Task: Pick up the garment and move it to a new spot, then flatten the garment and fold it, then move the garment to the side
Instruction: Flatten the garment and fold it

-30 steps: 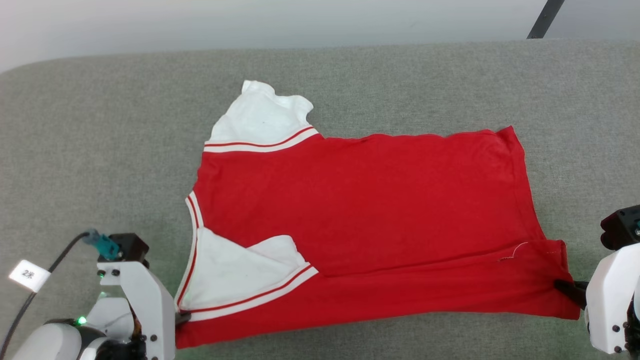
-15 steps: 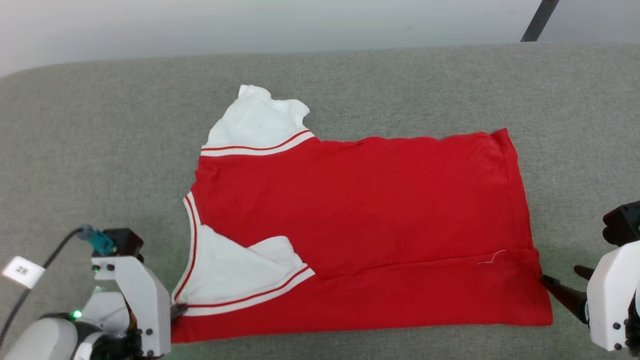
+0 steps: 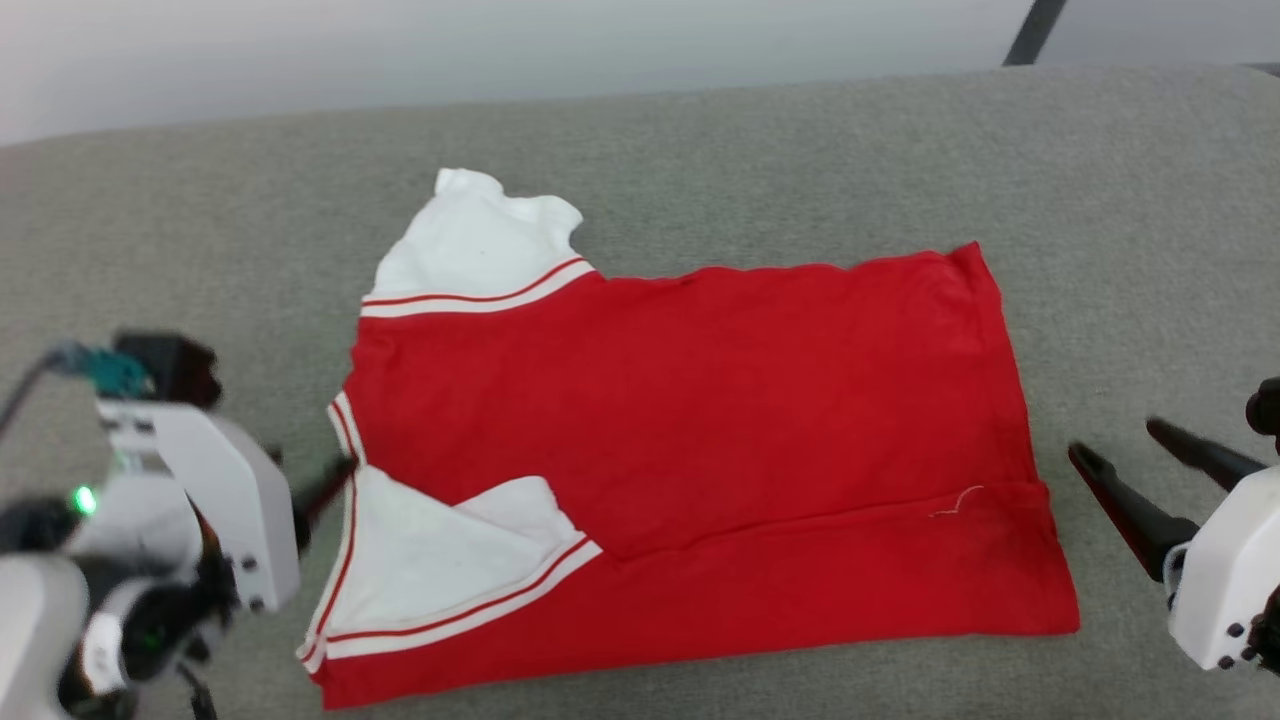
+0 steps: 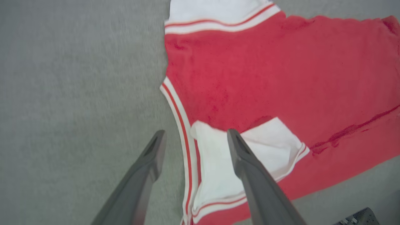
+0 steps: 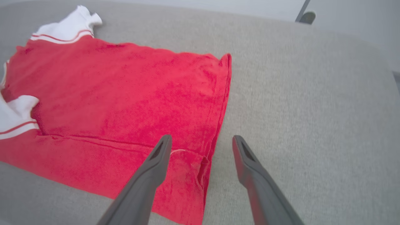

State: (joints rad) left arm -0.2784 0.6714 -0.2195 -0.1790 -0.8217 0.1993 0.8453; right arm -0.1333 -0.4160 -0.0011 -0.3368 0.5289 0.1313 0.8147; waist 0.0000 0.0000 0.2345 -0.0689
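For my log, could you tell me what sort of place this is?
Probably a test room or lab: one garment lies on a grey fabric-covered surface, with a plain pale backdrop and a dark pole beyond.

In front of you a grey woven-fabric surface (image 3: pixel 700 150) spans the head view from side to side. Its far edge runs almost straight, then curves down at your far left. Beyond it you see a smooth pale grey-white background (image 3: pixel 400 50); you cannot tell whether it is wall or floor. A dark slanted bar (image 3: pixel 1035 30) crosses it at the upper right. The light is soft and even.
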